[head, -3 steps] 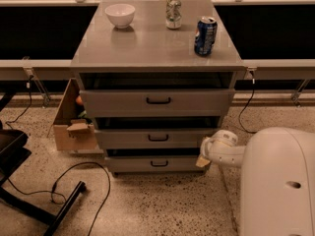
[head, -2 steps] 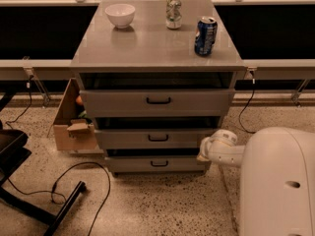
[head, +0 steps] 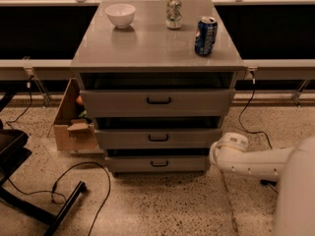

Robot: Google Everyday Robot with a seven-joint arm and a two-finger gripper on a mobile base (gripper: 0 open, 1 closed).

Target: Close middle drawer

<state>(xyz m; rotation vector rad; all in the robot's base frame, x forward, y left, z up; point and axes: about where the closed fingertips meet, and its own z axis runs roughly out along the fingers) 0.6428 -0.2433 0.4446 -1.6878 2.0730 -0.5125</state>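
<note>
The grey cabinet (head: 152, 48) has three drawers. The middle drawer (head: 187, 137) has a mid-height flat front and a small black bar handle (head: 158, 137). It stands out a little, with a dark gap above it. The top drawer (head: 197, 102), with a taller front and wider handle, sticks out further. The shallow bottom drawer (head: 187, 164) sits below. My white arm (head: 256, 163) reaches in low from the right. The gripper (head: 213, 156) is at its end, just right of the cabinet's lower right corner, level with the middle and bottom drawers.
On the cabinet top stand a white bowl (head: 120, 14), a silver can (head: 173, 12) and a blue can (head: 205, 35). A cardboard box (head: 74, 127) sits left of the cabinet. Black cables (head: 83, 181) and a black chair base (head: 29, 200) lie on the floor at left.
My arm's end has drawn slightly right, away from the right edge of the lower drawers. The drawers look unchanged.
</note>
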